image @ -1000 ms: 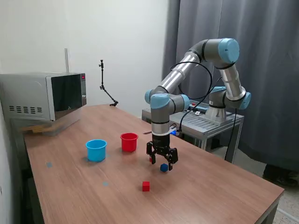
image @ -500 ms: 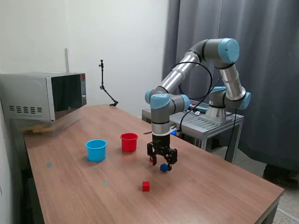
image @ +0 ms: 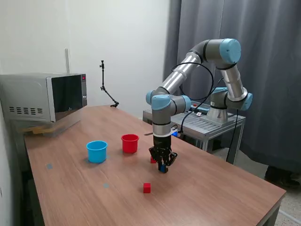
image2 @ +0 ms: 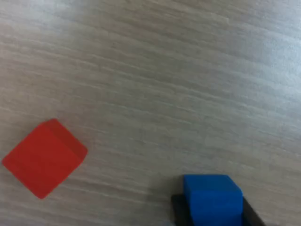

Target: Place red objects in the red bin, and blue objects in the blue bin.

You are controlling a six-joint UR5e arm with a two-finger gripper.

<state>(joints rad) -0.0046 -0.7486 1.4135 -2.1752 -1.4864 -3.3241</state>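
Gripper clamped on blue cube @ table

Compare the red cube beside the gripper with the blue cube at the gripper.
The red cube is red and lies free on the table; the blue cube is blue and sits between the gripper fingers. In the wrist view they appear turned at different angles. Both are small, similar-sized cubes.

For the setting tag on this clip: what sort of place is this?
Most likely a robotics lab rather than a home. The arm is mounted beside a plain wooden table, a grey curtain screens off the back, and a microwave sits on the table like a prop.
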